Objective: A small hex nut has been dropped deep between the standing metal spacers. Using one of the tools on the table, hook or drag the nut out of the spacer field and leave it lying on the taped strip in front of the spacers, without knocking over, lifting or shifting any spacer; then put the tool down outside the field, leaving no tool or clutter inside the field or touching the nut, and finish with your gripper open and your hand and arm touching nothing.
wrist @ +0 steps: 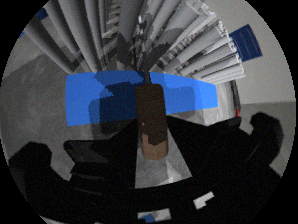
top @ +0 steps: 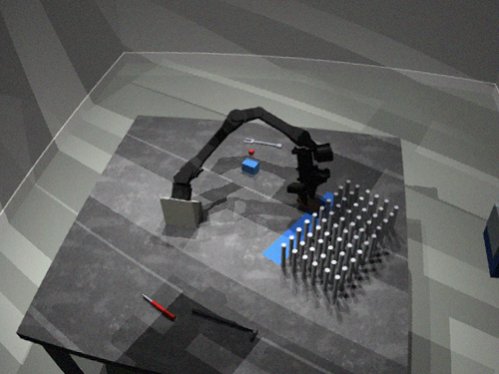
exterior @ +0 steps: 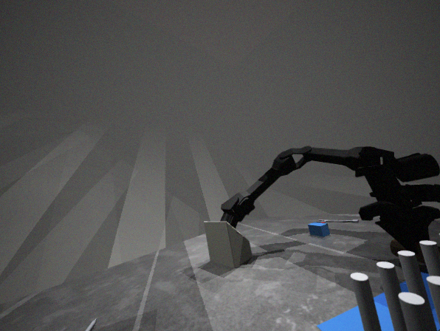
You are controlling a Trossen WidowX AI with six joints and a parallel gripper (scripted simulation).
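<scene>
nut hidden among spacers (top: 341, 232) — unseen

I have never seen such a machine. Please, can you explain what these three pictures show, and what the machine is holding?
It is one black robot arm on a table. The first picture looks down from above, the second from low beside the grey posts, the third from a camera on the wrist. The hand is shut on a brown-handled tool at the blue strip, pointing toward the posts. Elsewhere lie a blue block, a small red thing, a silver tool, a red-handled tool and a dark hooked rod. I cannot see the nut.
</scene>
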